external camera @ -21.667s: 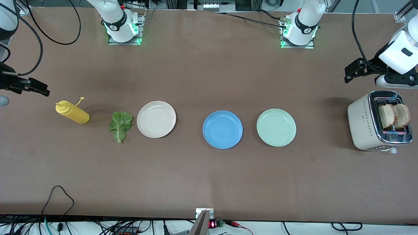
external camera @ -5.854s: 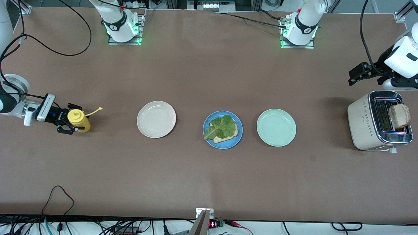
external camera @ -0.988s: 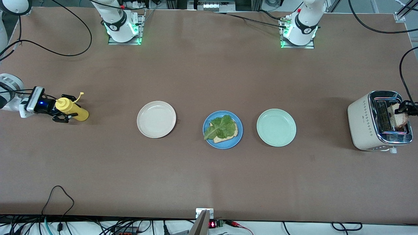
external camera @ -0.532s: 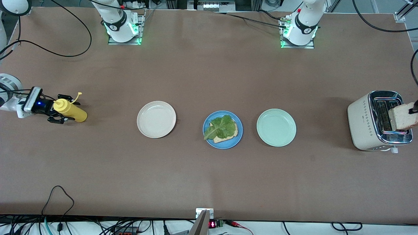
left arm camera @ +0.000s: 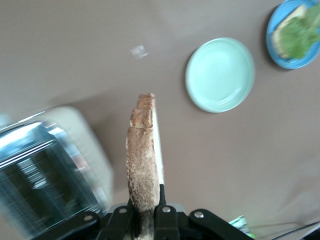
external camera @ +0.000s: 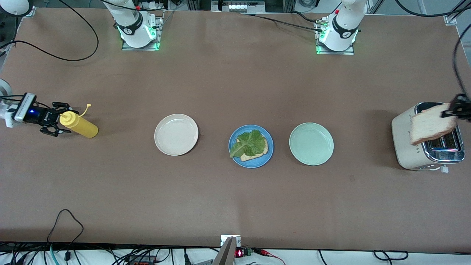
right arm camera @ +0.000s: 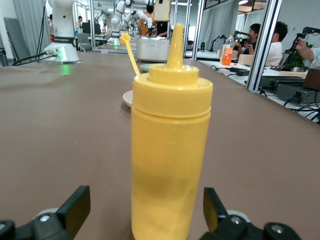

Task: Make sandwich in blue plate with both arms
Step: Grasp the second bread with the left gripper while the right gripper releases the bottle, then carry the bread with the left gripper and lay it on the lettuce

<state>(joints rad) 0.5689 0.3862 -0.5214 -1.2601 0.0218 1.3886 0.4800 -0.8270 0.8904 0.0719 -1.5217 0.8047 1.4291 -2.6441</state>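
The blue plate sits mid-table and holds one toast slice with a green lettuce leaf on top. My left gripper is shut on a second toast slice, which hangs above the toaster. In the left wrist view this toast slice stands edge-on, pinched in the left gripper, and the blue plate shows at one corner. At the right arm's end of the table, my right gripper is open. Its fingers stand apart on either side of the upright yellow bottle.
A cream-white plate lies between the yellow bottle and the blue plate. A pale green plate lies between the blue plate and the toaster. Cables trail along the table's near edge.
The left gripper has lifted the toast slice out of the toaster slot and carried it up above the toaster. The right gripper has opened off the yellow bottle and drawn back from it slightly.
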